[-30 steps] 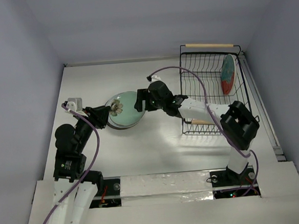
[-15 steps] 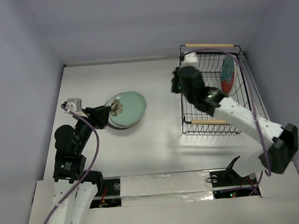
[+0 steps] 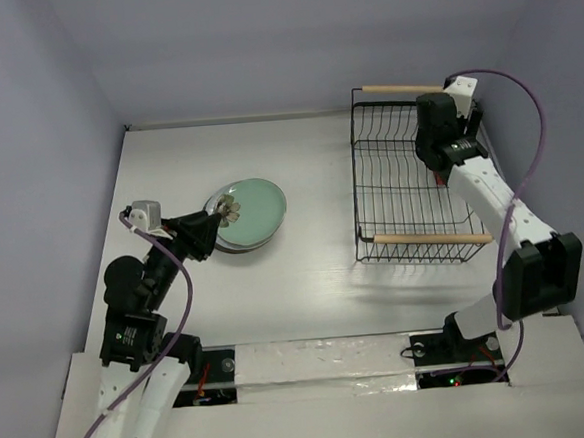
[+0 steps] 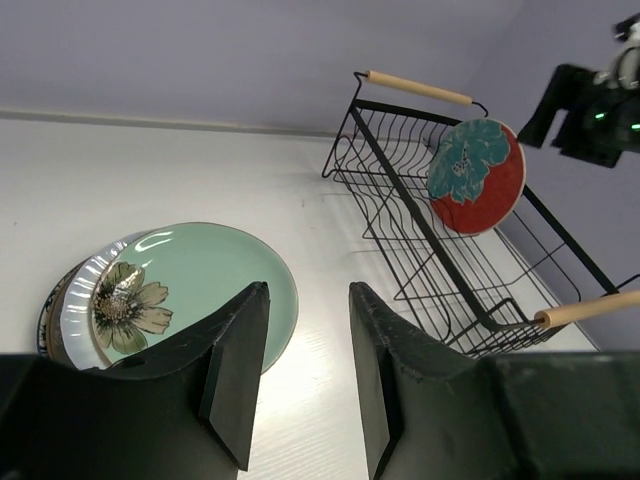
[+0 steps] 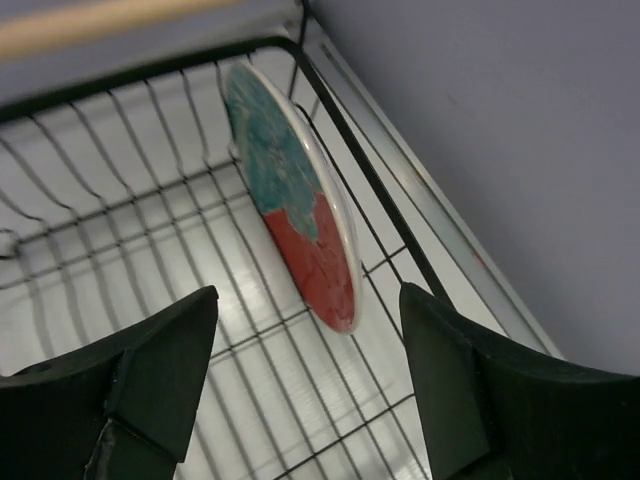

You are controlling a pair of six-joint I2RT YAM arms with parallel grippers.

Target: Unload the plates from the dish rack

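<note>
Hovers with right pincer (image 5: 305,300) spread apart above the red-and-teal plate (image 5: 295,210), on edge in the dish rack (image 3: 355,174), rim running between the fingers (image 5: 160,370); left arm (image 3: 142,290) well apart.

Top view: lit softly from overhead, fairly bright, sharp thru most of frame. Pale glare patch on table (image 3: 340,266), ctr frame; faint smeared shadow just below dish rack (image 3: 424,238) at right. Left wrist: white hotspot on table, btm ctr; glint arc along upper-left rim of mint plate (image 4: 200,280); left gripper (image 4: 307,320) near-black at btm, detail crushed. Right wrist: right gripper (image 5: 308,310) sharp in fg; red-and-teal plate (image 5: 295,230) slightly blurred; wires bowed by wide lens, w/ glare beneath, lower ctr.
</note>
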